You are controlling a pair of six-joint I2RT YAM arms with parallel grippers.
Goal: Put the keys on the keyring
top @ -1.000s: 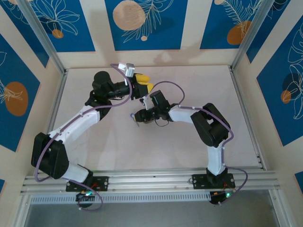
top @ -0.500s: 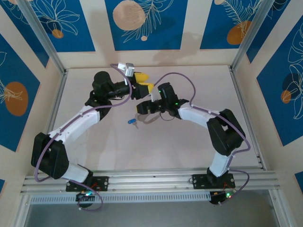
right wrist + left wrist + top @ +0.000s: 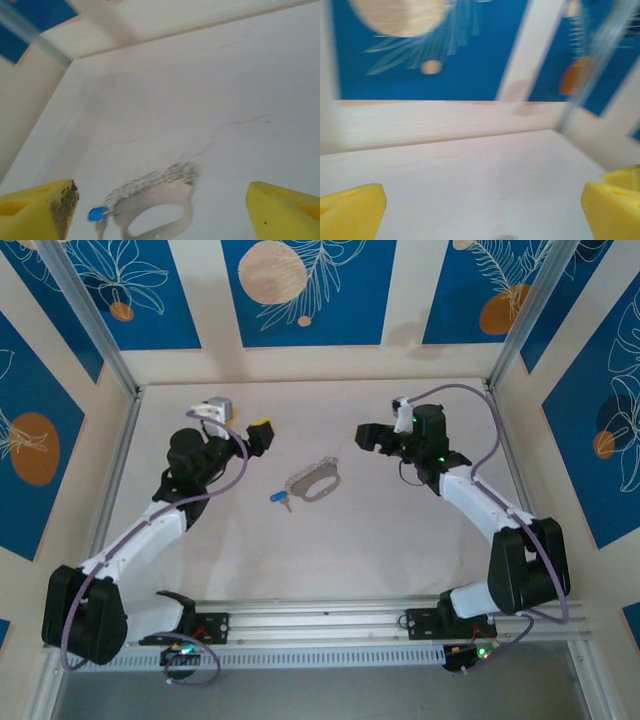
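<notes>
Key touches keyring chain (L arm, R arm both well clear).

Looking down past the right gripper, spread wide with yellow fingertips at both lower corners, onto a pale table: between them, clear of both, a grey oval keyring lying flat, silvery chain along its far edge, tiny blue-headed key just beside its left end

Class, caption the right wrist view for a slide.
Right gripper, jaws open, facing the keyring and blue key on the table.
</notes>
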